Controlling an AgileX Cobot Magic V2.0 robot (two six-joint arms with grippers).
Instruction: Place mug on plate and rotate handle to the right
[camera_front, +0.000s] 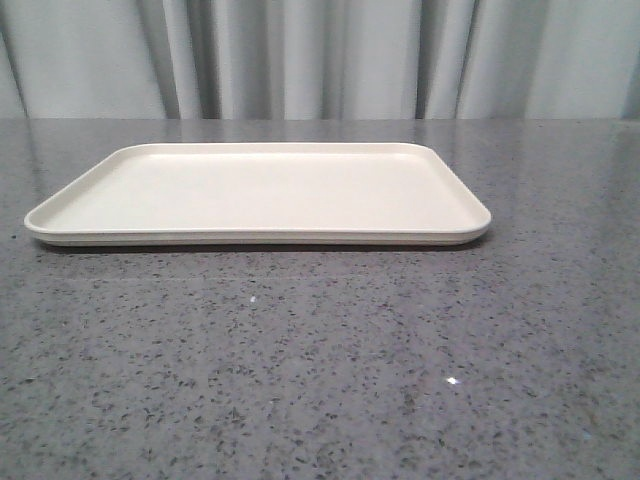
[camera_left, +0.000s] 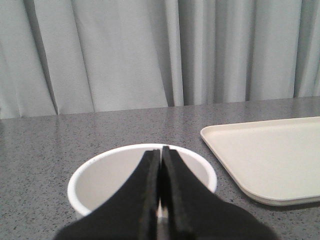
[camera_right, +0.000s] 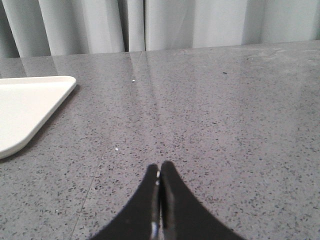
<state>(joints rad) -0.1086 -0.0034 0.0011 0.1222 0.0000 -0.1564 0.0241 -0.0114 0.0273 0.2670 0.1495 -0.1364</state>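
Mug (camera_left: 110, 175) beside bare plate (camera_front: 260, 190) — left gripper (camera_left: 161, 152) pinched, seemingly above it.

It looks like a staged test room or lab rather than a lived-in kitchen. A broad grey speckled stone-look counter (camera_front: 320, 380) fills the near ground, and pale grey-white curtains (camera_front: 320, 60) hang in folds along its whole far edge, closing off whatever lies behind. On the counter sits a cream plate (camera_front: 60, 222), with black robot fingers (camera_right: 159, 200) poised over the surface.
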